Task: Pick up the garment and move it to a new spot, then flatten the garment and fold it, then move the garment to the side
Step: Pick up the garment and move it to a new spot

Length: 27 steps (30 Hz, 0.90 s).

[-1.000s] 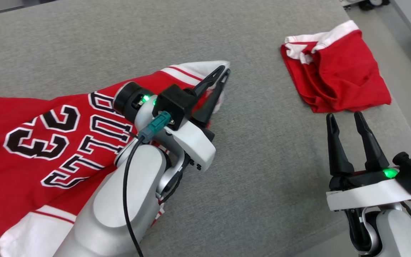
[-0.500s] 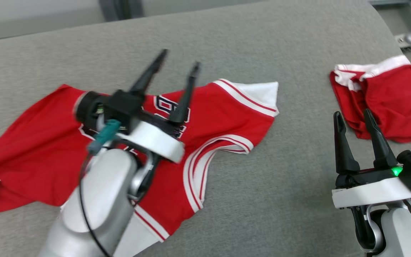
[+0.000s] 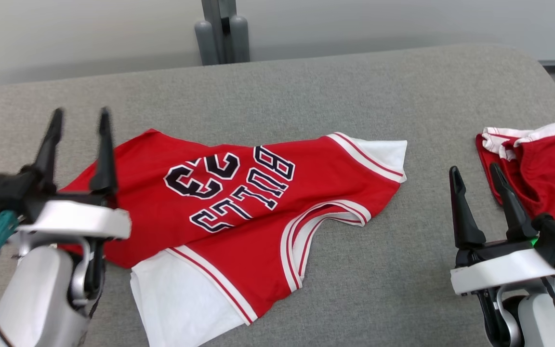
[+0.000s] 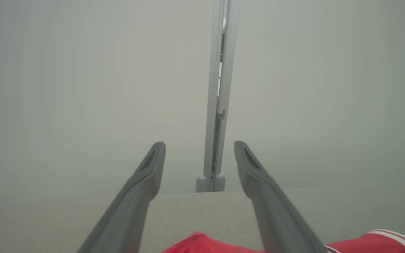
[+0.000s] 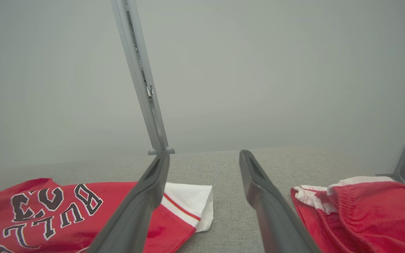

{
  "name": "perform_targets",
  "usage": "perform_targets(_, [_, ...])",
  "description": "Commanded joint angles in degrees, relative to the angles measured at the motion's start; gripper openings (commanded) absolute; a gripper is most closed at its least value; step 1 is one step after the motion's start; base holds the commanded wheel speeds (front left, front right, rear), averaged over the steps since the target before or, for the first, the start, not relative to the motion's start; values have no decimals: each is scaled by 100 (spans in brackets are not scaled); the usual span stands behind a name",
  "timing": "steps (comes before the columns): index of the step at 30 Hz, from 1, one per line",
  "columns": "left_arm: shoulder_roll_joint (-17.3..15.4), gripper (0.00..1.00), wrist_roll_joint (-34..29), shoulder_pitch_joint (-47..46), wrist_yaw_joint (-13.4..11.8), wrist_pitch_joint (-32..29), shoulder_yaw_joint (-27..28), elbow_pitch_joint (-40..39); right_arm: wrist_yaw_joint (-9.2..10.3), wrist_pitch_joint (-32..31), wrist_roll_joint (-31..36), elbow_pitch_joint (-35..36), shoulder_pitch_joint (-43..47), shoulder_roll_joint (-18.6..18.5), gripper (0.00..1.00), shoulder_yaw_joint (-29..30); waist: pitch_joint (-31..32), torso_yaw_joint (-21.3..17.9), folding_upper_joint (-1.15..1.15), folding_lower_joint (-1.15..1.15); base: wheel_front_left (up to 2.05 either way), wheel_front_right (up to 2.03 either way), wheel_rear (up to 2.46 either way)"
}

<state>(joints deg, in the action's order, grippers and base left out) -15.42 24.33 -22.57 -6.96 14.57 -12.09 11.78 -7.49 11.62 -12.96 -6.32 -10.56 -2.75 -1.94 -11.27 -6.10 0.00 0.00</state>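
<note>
Standing wide apart, the left fingers (image 3: 104, 154) held nothing and touched nothing. They hung above the left end of the jersey (image 3: 239, 217), and the left wrist view showed only air between them, with red cloth below. The right fingers (image 3: 460, 207) were equally spread and empty, raised over bare counter (image 3: 403, 270) toward its near right corner, with the jersey on one side and the red shorts (image 3: 542, 178) on the other.

The jersey lay at the middle of the counter, reaching toward its left end, well clear of the far edge. It was spread but not flat: the body ran slantwise, one white corner (image 3: 388, 154) pointed toward the right end, and a white panel (image 3: 176, 299) was turned out toward the near edge. The striped armhole trim (image 3: 306, 231) was buckled.

In my judgement the garment is light, thin and wholly limp. It will sag and bunch from any single hold, and its smooth knit may slip on the fabric-covered counter. The banded edges and the two white corners looked the soundest places to pinch, one in each set of fingers, so the cloth can be drawn taut. A hold mid-panel would likely gather both layers.
</note>
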Motion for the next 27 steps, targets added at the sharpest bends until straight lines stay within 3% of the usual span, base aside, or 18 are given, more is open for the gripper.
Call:
perform_targets(1, [-65,100,63,152,5,28,106,-47,-2,-39,59,12,81,-34,100,40,111,70,0,0,0,0,0])
perform_targets(5, [-237,100,-16,602,52,46,390,-257,-2,-98,106,24,190,-33,100,41,256,125,0,0,0,0,0])
perform_targets(12, [-165,100,-270,1395,73,52,660,-654,-2,-207,165,-45,369,-34,100,74,510,185,0,0,0,0,0])
perform_targets(27, [64,100,-531,2605,-70,-49,428,-1026,-2,-419,266,100,817,-33,100,230,959,211,0,0,0,0,0])
